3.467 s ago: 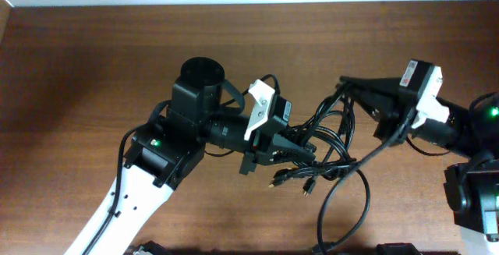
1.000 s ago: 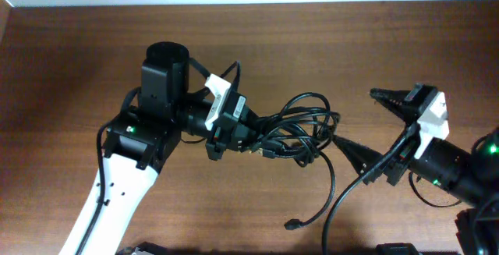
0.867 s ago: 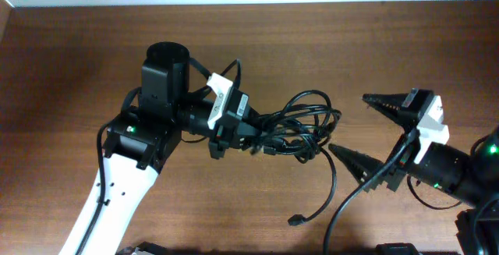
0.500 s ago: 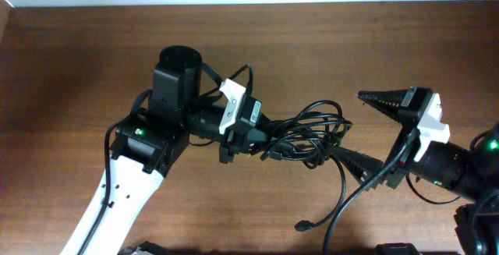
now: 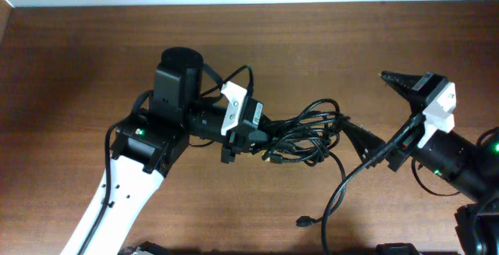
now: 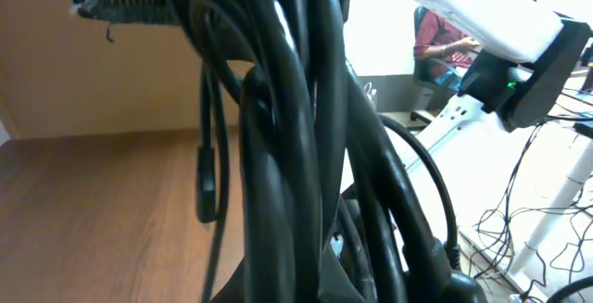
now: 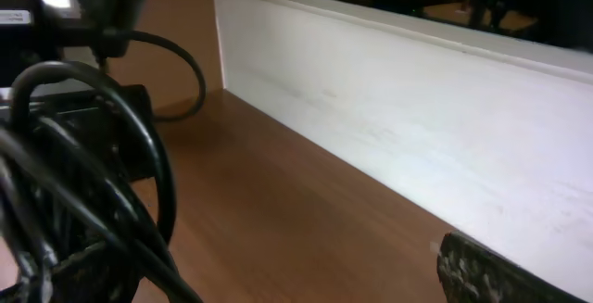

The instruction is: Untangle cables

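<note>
Two grippers are working on one knot of cables [image 5: 308,130], which is hanging at the middle of the table [image 5: 93,68], well above the wood. The left gripper [image 5: 259,139] is clamping the left end of the bundle with its fingers pinched shut on several strands. In the left wrist view those thick black loops [image 6: 296,155] are filling the middle of the picture. The right gripper [image 5: 365,99] is standing with its jaws spread wide and gripping nothing. Its nearer finger [image 5: 360,136] is pointing at the right end of the bundle and seems to be touching or almost touching the outer loops, while the other finger is well clear, toward the far edge. In the right wrist view the loops [image 7: 83,155] are crowding the left side, and I cannot tell whether any strand is lying between the fingers. One loose plug end [image 5: 300,223] is trailing away from the knot toward the near edge of the table.

The step in hand looks like re-gripping: one side is anchoring the tangle while the other is lining up for a fresh hold. The next move is probably calling for the right gripper to close on a single outer loop or the trailing cord, not the whole bunch, and then draw it away rightward so that strand slides free of the knot.
</note>
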